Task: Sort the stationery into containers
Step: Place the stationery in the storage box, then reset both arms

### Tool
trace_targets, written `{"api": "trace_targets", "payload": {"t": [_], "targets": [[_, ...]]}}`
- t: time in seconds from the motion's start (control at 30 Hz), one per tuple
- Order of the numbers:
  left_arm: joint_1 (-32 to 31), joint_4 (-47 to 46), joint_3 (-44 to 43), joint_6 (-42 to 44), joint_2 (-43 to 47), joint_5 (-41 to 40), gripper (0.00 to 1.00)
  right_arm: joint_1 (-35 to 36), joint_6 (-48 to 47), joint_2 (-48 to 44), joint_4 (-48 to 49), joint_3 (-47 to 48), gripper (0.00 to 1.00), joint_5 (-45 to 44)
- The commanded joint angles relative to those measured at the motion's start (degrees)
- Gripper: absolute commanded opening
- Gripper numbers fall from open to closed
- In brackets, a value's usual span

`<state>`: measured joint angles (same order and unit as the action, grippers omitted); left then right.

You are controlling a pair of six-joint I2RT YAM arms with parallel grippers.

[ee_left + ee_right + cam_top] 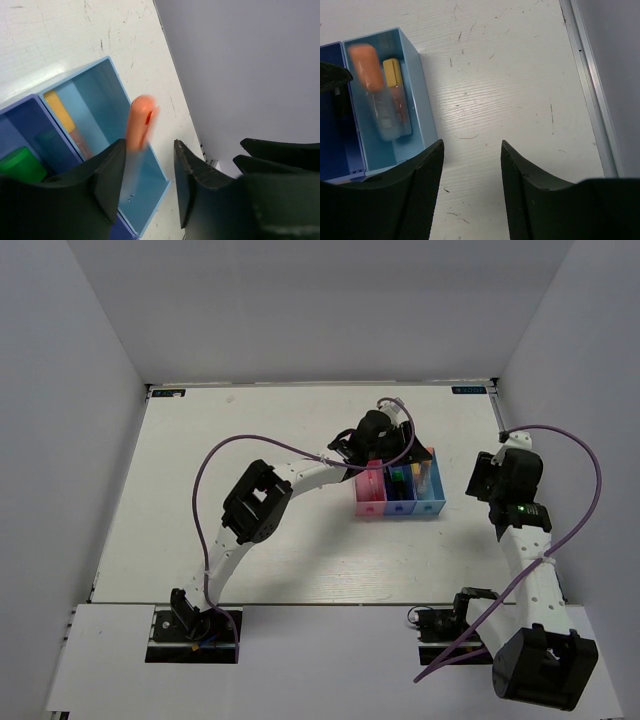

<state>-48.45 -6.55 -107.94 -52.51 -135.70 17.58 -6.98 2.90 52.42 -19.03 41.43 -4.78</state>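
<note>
Orange-capped marker hangs blurred between the 2 fingers of the left gripper, directly over the light cyan bin, which sits at the 3 o'clock end of the row of 3. Those fingers stand apart, wider than the marker, and seem to have no hold on it, so I judge this to be the drop itself. The right wrist view shows the marker inside that bin, at 9 o'clock of a yellow-capped pen. To do it well, keep the wrist steady above the bin's middle, then rise straight so no finger clips its wall or the blue bin at its 9 o'clock. The right gripper, fingers wide and empty, hovers over the table at 3 o'clock of the bins.
</note>
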Motion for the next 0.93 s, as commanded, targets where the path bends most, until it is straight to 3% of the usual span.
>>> {"api": "trace_targets", "payload": {"t": [0.0,0.17,0.27,0.33,0.37,0.4,0.43,0.53,0.57,0.6,0.63,0.7,0.73,0.9], "targets": [[-0.07,0.22,-2.71,-0.22,0.52,-1.15,0.54,-1.01,0.97,-0.74,1.80,0.41,0.53,1.52],[0.02,0.92,-2.37,-0.40,0.87,-1.24,0.56,-2.24,1.59,-0.66,1.36,0.23,0.54,2.58],[0.10,0.75,-0.27,0.04,3.32,-1.24,0.49,-3.03,1.41,-0.83,1.01,0.23,0.55,3.81],[0.28,1.27,0.97,2.14,6.13,-0.80,0.37,-3.73,0.45,-0.92,0.48,0.49,0.60,7.23],[0.54,2.32,4.02,2.85,8.93,-0.54,0.28,-3.91,0.18,-1.01,0.13,0.76,0.69,8.28],[0.81,3.11,5.27,5.99,10.61,-0.53,0.11,-3.92,-0.69,-1.27,-1.18,0.93,0.70,10.81],[0.90,5.90,8.07,7.24,14.46,-0.71,0.01,-4.18,-0.96,-1.18,-1.62,1.11,0.70,12.75],[0.90,17.07,17.11,16.90,26.51,-3.85,0.00,-4.27,-1.93,-1.18,-4.35,1.46,0.73,18.74],[0.81,21.27,21.67,21.00,34.80,-4.48,0.03,-4.35,-2.02,-1.01,-4.96,1.98,0.77,20.49],[0.81,25.75,26.24,22.79,37.32,-6.32,0.18,-4.01,-2.45,-1.01,-5.49,1.99,0.82,20.59],[0.81,28.14,28.38,27.07,40.13,-9.38,0.62,-4.09,-1.76,-1.01,-5.93,2.08,0.90,21.12],[1.07,36.67,35.94,29.30,50.07,-12.83,0.94,-3.92,1.75,-1.01,-6.02,2.51,0.90,21.12],[1.42,38.08,37.96,31.48,52.36,-15.01,1.00,-3.92,2.55,-1.27,-5.85,2.69,0.90,21.65],[7.03,42.93,56.05,33.08,73.60,-15.74,1.00,-4.09,3.52,-1.19,-5.41,1.99,0.90,26.56]]}}
